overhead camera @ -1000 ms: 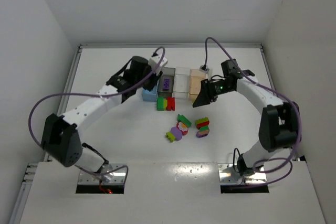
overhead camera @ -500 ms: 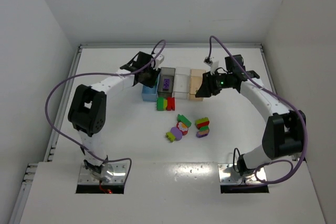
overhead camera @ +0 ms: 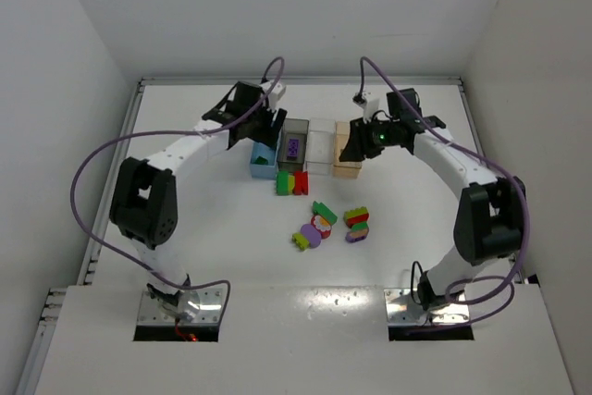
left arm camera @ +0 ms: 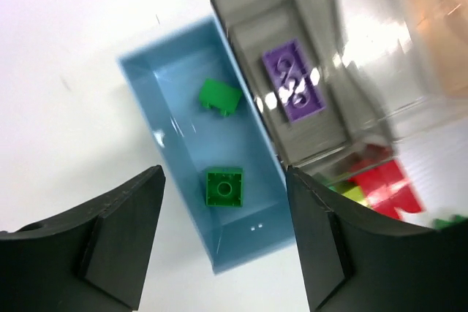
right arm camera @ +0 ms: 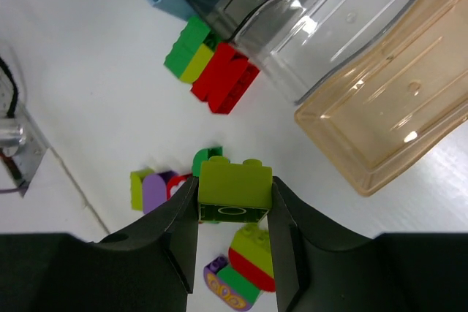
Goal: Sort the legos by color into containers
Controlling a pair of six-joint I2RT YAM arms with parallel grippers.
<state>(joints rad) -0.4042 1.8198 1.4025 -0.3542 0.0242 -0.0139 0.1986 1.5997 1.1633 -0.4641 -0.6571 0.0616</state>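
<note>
Yellow-green lego (right arm camera: 235,180) sits clamped in the right tool (right arm camera: 234,206). The left tool (left arm camera: 225,217) gapes wide above the blue bin (left arm camera: 175,133), which holds 2 green legos (left arm camera: 219,97).

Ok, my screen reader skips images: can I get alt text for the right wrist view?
The right gripper holds a yellow-green lego above the table; a tan bin and a clear bin lie upper right, loose bricks beneath.

Overhead and close downward wrist views share the bins (overhead camera: 319,147).
</note>
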